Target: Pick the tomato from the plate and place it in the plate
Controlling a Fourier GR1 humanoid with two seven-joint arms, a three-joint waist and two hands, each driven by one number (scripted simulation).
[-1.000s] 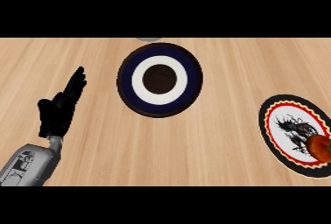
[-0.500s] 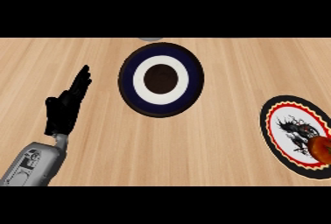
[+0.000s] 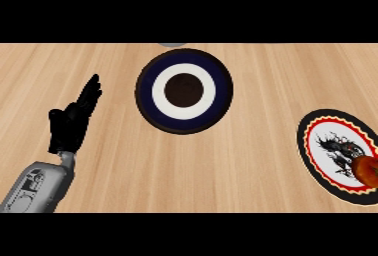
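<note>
A red-brown tomato [image 3: 367, 169] lies on the right part of a plate [image 3: 322, 131] with a black rim, red ring and white centre with a dark drawing, at the right edge of the head view. A second plate [image 3: 150, 80], dark blue with a white ring and dark centre, sits at the upper middle. My left hand [image 3: 71, 120] rests open at the left, fingers straight and pointing up, well apart from both plates. The right hand shows nowhere.
The wooden counter [image 3: 221, 170] spreads under everything. A small grey object [image 3: 173, 44] peeks in at the top edge above the blue plate.
The left hand and forearm have shifted slightly to the right and up. The plates and tomato have stayed put.
</note>
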